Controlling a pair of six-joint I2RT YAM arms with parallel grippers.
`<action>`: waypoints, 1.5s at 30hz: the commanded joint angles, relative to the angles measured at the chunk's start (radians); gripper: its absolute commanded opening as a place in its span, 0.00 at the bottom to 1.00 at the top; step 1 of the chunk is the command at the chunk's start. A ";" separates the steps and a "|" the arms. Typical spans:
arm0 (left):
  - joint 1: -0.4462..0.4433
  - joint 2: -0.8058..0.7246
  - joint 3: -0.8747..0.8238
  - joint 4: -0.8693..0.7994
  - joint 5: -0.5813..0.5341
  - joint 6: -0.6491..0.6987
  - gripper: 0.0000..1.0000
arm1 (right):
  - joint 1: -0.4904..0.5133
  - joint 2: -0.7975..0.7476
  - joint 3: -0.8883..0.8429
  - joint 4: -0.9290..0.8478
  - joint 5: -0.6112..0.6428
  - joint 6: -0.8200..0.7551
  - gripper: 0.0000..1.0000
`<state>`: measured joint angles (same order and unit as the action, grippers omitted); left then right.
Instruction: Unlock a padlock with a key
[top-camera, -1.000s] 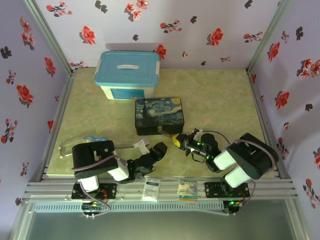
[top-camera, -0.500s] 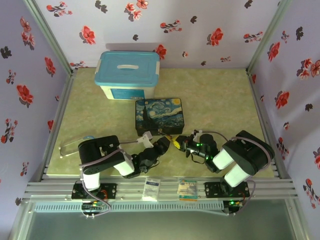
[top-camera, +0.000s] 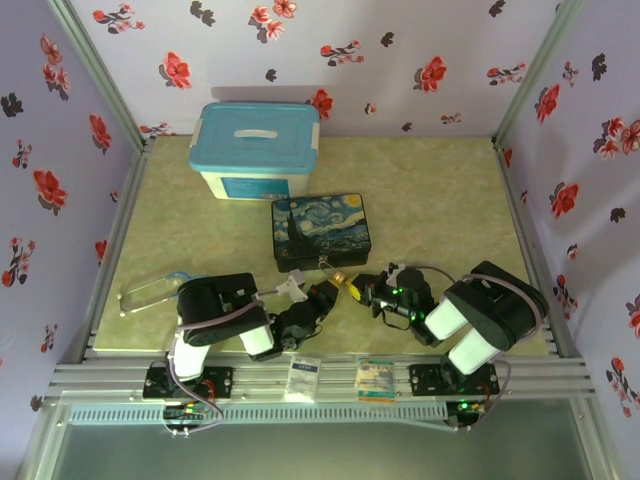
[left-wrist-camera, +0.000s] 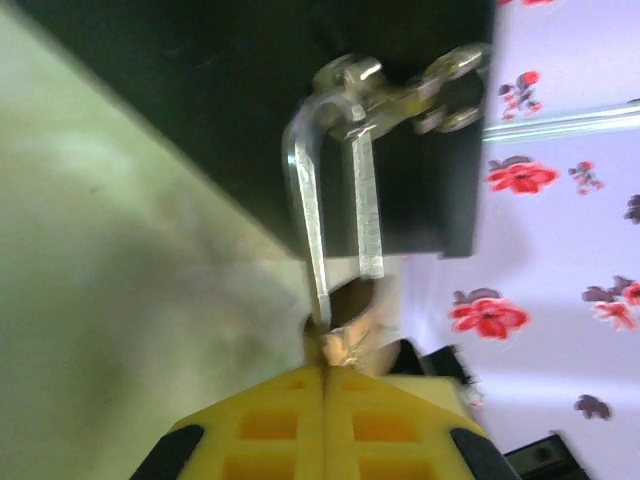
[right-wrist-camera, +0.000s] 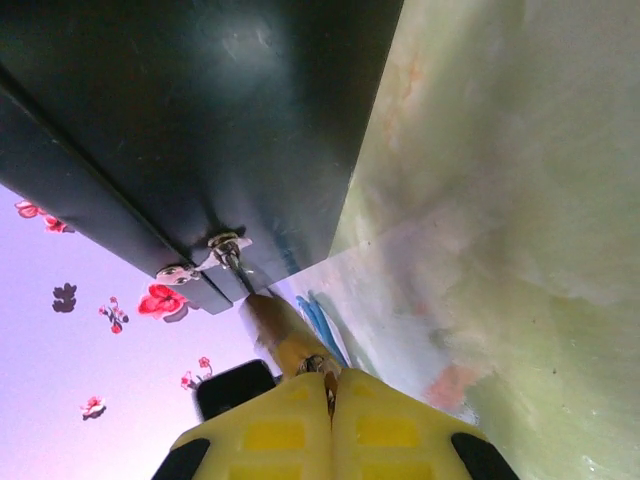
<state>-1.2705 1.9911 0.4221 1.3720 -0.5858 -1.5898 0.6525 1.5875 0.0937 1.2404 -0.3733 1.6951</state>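
The tiny brass padlock (top-camera: 341, 278) hangs by its thin silver shackle (left-wrist-camera: 335, 190) from the hasp on the front of the Starry Night box (top-camera: 320, 230). My left gripper (left-wrist-camera: 325, 372) is shut, its yellow tips touching the padlock body (left-wrist-camera: 352, 325) from below; I see nothing pinched between them. From the other side my right gripper (right-wrist-camera: 331, 378) is shut on the thin dark key (right-wrist-camera: 327, 384), whose tip sits at the padlock's (right-wrist-camera: 272, 325) lower end. In the top view the left gripper (top-camera: 327, 291) and right gripper (top-camera: 357, 285) meet at the padlock.
A white bin with a teal lid (top-camera: 258, 148) stands behind the box. A stethoscope on blue tubing (top-camera: 150, 290) lies at the left. Two small cards (top-camera: 304, 375) rest on the front rail. Flowered walls close in three sides.
My left arm has swung right and forward, and its gripper has shut at the padlock. The right gripper has stayed at the padlock with the key.
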 joint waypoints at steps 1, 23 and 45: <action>-0.023 0.056 -0.041 -0.103 -0.050 -0.065 0.02 | 0.013 -0.030 0.012 0.146 0.011 0.004 0.00; -0.015 -0.139 -0.026 -0.107 -0.077 0.183 0.48 | 0.047 0.114 0.019 0.145 0.039 -0.091 0.00; 0.114 -0.070 0.102 -0.313 0.086 0.150 0.27 | 0.087 0.164 0.030 0.146 0.062 -0.130 0.04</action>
<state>-1.1637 1.9167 0.4984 1.1419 -0.5186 -1.4891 0.7292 1.7336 0.1173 1.3636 -0.3119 1.5959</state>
